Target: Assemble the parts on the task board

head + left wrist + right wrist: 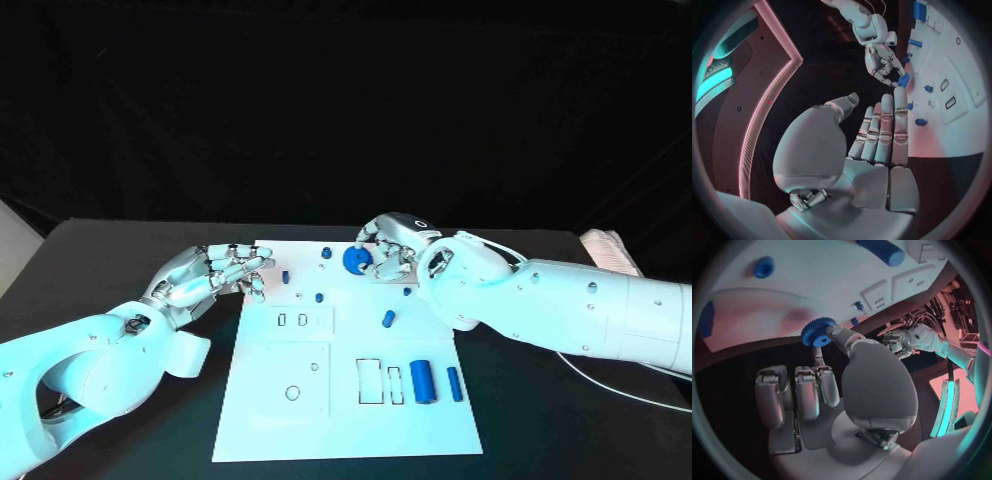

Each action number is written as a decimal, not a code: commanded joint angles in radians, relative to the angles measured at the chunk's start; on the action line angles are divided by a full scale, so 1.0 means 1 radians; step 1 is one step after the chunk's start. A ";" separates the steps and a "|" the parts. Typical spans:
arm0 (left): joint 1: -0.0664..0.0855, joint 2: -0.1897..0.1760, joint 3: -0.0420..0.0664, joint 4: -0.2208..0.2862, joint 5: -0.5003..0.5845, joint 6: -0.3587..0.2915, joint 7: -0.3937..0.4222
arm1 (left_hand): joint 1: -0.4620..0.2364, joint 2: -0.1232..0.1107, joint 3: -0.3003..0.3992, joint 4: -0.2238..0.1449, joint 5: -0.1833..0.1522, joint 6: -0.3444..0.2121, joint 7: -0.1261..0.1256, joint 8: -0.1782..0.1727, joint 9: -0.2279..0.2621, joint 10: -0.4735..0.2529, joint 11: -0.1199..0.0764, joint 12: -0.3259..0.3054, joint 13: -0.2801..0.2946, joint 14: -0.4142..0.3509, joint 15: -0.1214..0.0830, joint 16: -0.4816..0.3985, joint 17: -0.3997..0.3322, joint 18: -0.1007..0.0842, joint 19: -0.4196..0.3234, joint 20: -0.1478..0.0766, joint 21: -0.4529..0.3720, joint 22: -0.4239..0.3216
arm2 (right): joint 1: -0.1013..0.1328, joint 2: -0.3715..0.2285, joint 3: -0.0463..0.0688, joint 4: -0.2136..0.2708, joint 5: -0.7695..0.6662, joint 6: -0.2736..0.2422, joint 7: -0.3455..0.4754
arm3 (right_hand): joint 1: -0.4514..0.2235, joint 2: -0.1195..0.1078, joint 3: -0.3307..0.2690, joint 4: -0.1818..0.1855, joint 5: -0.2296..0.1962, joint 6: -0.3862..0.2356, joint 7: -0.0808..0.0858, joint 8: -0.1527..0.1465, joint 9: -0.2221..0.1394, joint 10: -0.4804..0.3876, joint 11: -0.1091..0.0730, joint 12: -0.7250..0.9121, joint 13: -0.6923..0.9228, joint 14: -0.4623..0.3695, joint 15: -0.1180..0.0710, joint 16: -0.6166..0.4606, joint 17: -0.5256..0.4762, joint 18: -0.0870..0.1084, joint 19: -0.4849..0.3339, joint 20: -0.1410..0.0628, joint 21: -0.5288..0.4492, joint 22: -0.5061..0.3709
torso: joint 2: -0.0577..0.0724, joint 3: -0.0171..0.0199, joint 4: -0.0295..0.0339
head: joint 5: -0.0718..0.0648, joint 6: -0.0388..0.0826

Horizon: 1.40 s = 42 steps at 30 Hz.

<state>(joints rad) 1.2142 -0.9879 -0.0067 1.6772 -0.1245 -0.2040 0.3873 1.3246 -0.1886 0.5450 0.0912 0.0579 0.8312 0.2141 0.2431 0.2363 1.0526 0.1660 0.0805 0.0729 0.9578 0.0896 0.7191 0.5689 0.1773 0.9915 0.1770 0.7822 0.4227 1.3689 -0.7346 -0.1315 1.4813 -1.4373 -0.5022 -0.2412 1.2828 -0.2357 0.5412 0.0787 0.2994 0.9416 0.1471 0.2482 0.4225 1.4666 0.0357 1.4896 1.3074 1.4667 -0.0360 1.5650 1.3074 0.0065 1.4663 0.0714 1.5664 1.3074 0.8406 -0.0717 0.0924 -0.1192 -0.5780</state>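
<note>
Right, from the head camera first: the right hand (pixel 392 245) sat over the far edge of the task board (pixel 346 420), at about twelve o'clock on the plate, pinching a blue gear (pixel 356 259) between thumb and a finger. That grip on the rim looked chosen to leave the bore free, my guess being it was meant for one of the small pegs (pixel 326 252) standing just beside it. The left hand (pixel 219 270) hovered at the board's ten o'clock corner, fingers loosely apart and holding nothing, seemingly kept back to leave room. Down at four o'clock lay a thick blue cylinder (pixel 423 381) and a thinner blue rod (pixel 454 384) side by side, next to the open slots (pixel 371 381), likely waiting their turn. A short blue pin (pixel 388 319) rested near the middle.

Over to the left wrist camera: its own fingers (pixel 882 130) stood straight and together, the thumb off to one side, nothing in the palm. Beyond them the right hand (pixel 882 62) carried the blue gear (pixel 904 80) at the board's edge.

And the right wrist camera: the toothed gear (pixel 818 332) was nipped at the thumb tip, hub hole clear and facing the board (pixel 817 290), while the other fingers (pixel 807 392) stayed curled away from it.
</note>
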 commanded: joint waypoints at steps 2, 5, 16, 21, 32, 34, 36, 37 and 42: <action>0.001 0.003 0.001 0.002 -0.001 0.021 0.006 | -0.002 0.007 -0.002 -0.005 -0.005 -0.005 0.016 -0.004 0.001 -0.008 -0.002 0.001 0.001 -0.006 0.002 0.005 -0.001 0.006 -0.009 0.001 0.004 0.001 | 0.000 0.038 0.001 0.002 -0.091 -0.028 -0.023 | -0.010 0.002 0.000 0.005 0.000 0.054 -0.040 0.085 0.037 0.026 -0.007 0.005 0.179 0.104 -0.004 0.006 0.263 -0.007 0.105 -0.007 0.004 0.263 | 0.001 -0.0022 0.0036 | -0.005 0.003; 0.001 0.004 0.001 0.003 -0.001 0.021 0.006 | -0.002 0.007 -0.002 -0.005 -0.005 -0.005 0.016 -0.004 0.001 -0.008 -0.002 0.001 0.001 -0.006 0.002 0.005 -0.001 0.006 -0.009 0.001 0.004 0.001 | -0.002 0.072 0.000 -0.016 -0.106 -0.029 -0.031 | -0.011 0.001 0.000 0.005 0.000 0.053 -0.040 0.085 0.037 0.025 -0.007 0.004 0.178 0.104 -0.004 0.006 0.263 -0.007 0.105 -0.007 0.004 0.263 | 0.000 -0.0027 0.0021 | -0.004 0.002; 0.001 0.007 0.001 0.004 -0.001 0.022 0.005 | -0.002 0.007 -0.002 -0.005 -0.005 -0.005 0.016 -0.004 0.001 -0.008 -0.002 0.001 0.001 -0.006 0.002 0.005 -0.001 0.006 -0.009 0.001 0.004 0.001 | -0.028 0.152 -0.001 -0.072 -0.136 -0.048 -0.051 | -0.011 0.000 0.004 0.003 0.002 0.045 -0.038 0.082 0.035 0.025 -0.006 0.004 0.179 0.104 -0.004 0.006 0.263 -0.007 0.105 -0.008 0.004 0.263 | 0.002 -0.0020 0.0043 | -0.001 0.001; 0.001 0.006 0.001 0.004 -0.001 0.021 0.005 | -0.002 0.007 -0.002 -0.005 -0.005 -0.005 0.016 -0.004 0.001 -0.008 -0.002 0.001 0.001 -0.006 0.002 0.005 -0.001 0.006 -0.009 0.001 0.004 0.001 | -0.030 0.167 -0.001 -0.083 -0.142 -0.045 -0.054 | -0.011 0.000 0.004 0.003 0.003 0.044 -0.038 0.082 0.035 0.027 -0.006 0.005 0.180 0.104 -0.004 0.006 0.263 -0.007 0.105 -0.008 0.004 0.263 | 0.002 -0.0028 0.0029 | 0.000 -0.001; 0.001 0.007 0.001 0.004 -0.001 0.022 0.004 | -0.002 0.007 -0.002 -0.005 -0.005 -0.005 0.016 -0.004 0.001 -0.008 -0.002 0.001 0.001 -0.006 0.002 0.005 -0.001 0.006 -0.009 0.001 0.004 0.001 | -0.031 0.189 -0.001 -0.100 -0.168 -0.048 -0.079 | -0.011 -0.001 0.005 0.002 0.003 0.042 -0.038 0.082 0.034 0.026 -0.006 0.005 0.180 0.104 -0.004 0.006 0.263 -0.007 0.105 -0.008 0.004 0.263 | 0.002 -0.0001 0.0030 | 0.003 -0.004; 0.001 0.007 0.001 0.003 -0.001 0.022 0.004 | -0.002 0.007 -0.002 -0.005 -0.005 -0.005 0.016 -0.004 0.001 -0.008 -0.002 0.001 0.001 -0.006 0.002 0.005 -0.001 0.006 -0.009 0.001 0.004 0.001 | -0.031 0.191 -0.001 -0.104 -0.184 -0.051 -0.082 | -0.011 -0.001 0.005 0.001 0.003 0.042 -0.038 0.081 0.034 0.026 -0.006 0.004 0.180 0.104 -0.004 0.006 0.263 -0.007 0.105 -0.008 0.004 0.263 | 0.002 -0.0005 0.0029 | 0.004 -0.004; 0.001 0.007 0.001 0.003 -0.001 0.022 0.004 | -0.002 0.007 -0.002 -0.005 -0.005 -0.005 0.016 -0.004 0.001 -0.008 -0.002 0.001 0.001 -0.006 0.002 0.005 -0.001 0.006 -0.009 0.001 0.004 0.001 | -0.031 0.192 -0.001 -0.107 -0.199 -0.053 -0.084 | -0.011 -0.001 0.005 0.001 0.003 0.041 -0.037 0.081 0.034 0.026 -0.006 0.005 0.180 0.104 -0.004 0.006 0.263 -0.007 0.105 -0.008 0.004 0.263 | 0.002 -0.0003 0.0022 | 0.006 -0.004; 0.001 0.007 0.001 0.003 -0.001 0.022 0.004 | -0.002 0.007 -0.002 -0.005 -0.005 -0.005 0.016 -0.004 0.001 -0.008 -0.002 0.001 0.001 -0.006 0.002 0.005 -0.001 0.006 -0.009 0.001 0.004 0.001 | -0.031 0.193 -0.001 -0.108 -0.203 -0.053 -0.084 | -0.011 -0.001 0.005 0.001 0.003 0.041 -0.037 0.081 0.034 0.026 -0.006 0.005 0.180 0.104 -0.004 0.006 0.263 -0.007 0.105 -0.008 0.004 0.263 | 0.002 -0.0001 0.0021 | 0.007 -0.003; 0.001 0.007 0.001 0.003 -0.001 0.023 0.004 | -0.002 0.007 -0.002 -0.005 -0.005 -0.005 0.016 -0.004 0.001 -0.008 -0.002 0.001 0.001 -0.006 0.002 0.005 -0.001 0.006 -0.009 0.001 0.004 0.001 | -0.031 0.197 -0.001 -0.117 -0.219 -0.045 -0.087 | -0.011 -0.002 0.005 0.001 0.004 0.040 -0.037 0.081 0.034 0.027 -0.005 0.005 0.180 0.104 -0.004 0.006 0.263 -0.007 0.105 -0.008 0.004 0.263 | 0.002 0.0001 0.0011 | 0.009 -0.003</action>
<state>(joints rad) 1.2143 -0.9830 -0.0067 1.6785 -0.1245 -0.2018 0.3858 1.3246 -0.1885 0.5450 0.0912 0.0579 0.8312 0.2141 0.2431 0.2361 1.0526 0.1660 0.0805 0.0728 0.9578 0.0896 0.7191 0.5690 0.1774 0.9915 0.1770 0.7821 0.4224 1.3381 -0.5392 -0.1331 1.3669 -1.6150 -0.5418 -0.3150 1.2722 -0.2469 0.5407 0.0786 0.2983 0.9454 0.1438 0.2694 0.4226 1.4665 0.0359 1.4896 1.3073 1.4668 -0.0357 1.5650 1.3077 0.0066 1.4662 0.0715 1.5664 1.3078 0.8425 -0.0718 0.0940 -0.1112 -0.5820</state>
